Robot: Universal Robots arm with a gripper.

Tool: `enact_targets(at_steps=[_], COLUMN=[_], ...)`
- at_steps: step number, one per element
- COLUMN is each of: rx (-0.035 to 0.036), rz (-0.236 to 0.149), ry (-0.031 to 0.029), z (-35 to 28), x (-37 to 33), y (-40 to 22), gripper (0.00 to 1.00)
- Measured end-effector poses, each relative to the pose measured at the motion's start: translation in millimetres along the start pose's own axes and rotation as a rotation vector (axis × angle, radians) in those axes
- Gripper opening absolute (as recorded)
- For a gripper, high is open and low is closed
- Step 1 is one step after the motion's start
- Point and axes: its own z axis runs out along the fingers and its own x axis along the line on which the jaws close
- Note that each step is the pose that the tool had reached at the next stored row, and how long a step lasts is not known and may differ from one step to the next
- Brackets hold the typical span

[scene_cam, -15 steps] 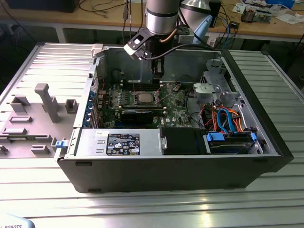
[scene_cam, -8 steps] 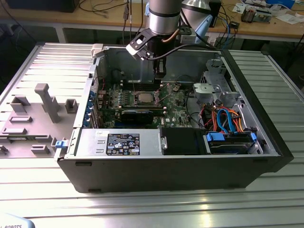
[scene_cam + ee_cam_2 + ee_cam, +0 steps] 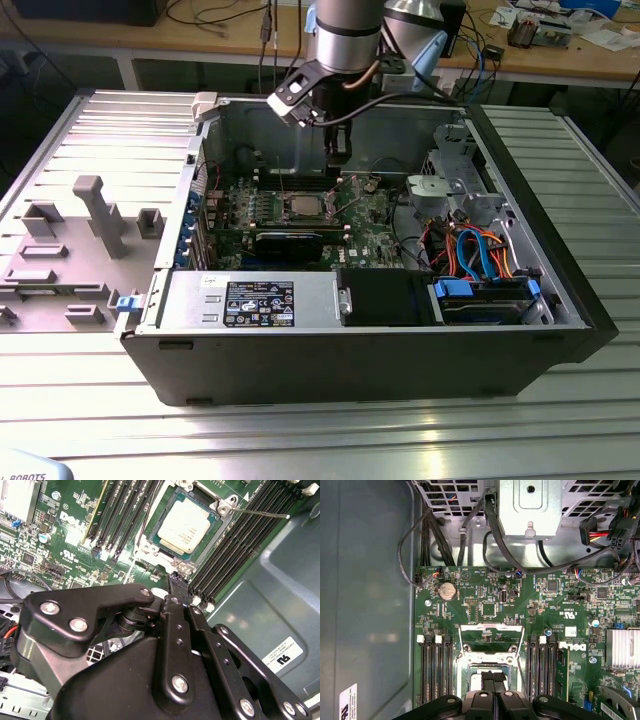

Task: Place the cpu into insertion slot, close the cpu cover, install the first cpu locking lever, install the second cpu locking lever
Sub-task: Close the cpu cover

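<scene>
Hanging inside the open computer case on the desk, exterior view, the pincer is near the cpu; second wrist view: cpu lies flat in the insertion slot, thin lever sticking out beside it; pincer tips together, gripping nothing; first wrist view: cpu cover stands open just past the pincer.
</scene>
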Motion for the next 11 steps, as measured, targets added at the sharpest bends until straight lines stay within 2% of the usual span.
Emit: enact_targets(at_steps=[11], rx=[0.0000], rz=[0.000], ry=[0.0001], z=[0.1], x=[-0.1], y=[4.7], gripper=[0.11])
